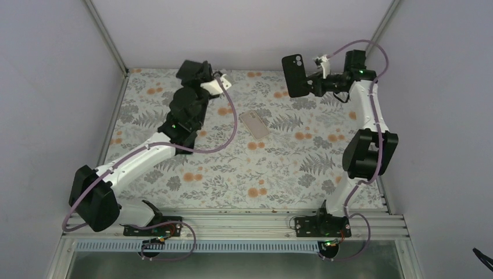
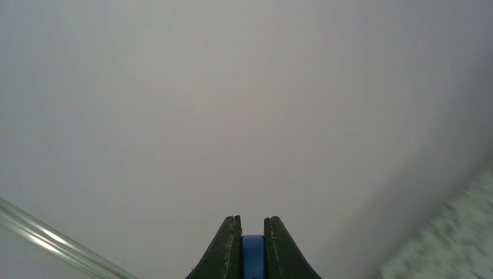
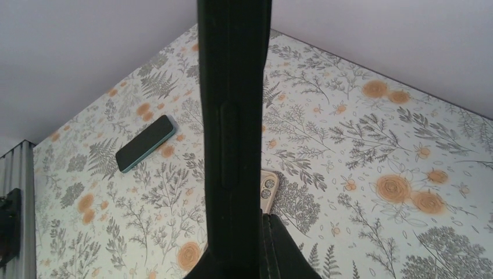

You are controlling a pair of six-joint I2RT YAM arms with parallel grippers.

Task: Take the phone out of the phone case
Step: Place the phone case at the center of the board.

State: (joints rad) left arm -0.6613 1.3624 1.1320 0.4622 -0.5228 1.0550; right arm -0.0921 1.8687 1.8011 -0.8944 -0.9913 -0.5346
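Lying flat at mid-worktop (image 1: 302, 168) is a beige phone (image 1: 254, 124), back up. A dark teal-edged phone (image 3: 145, 143) lies flat too, well apart from it. Farther back, the right jaws clamp the black phone case (image 1: 296, 75) upright in the air. The left jaws are closed on a small blue thing, facing the wall (image 2: 232, 87).

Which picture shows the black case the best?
The top view. There the black case stands upright in the right gripper, its whole back and camera holes showing. The right wrist view sees only its thin edge, close up. The left wrist view shows wall and a small blue thing, no case.
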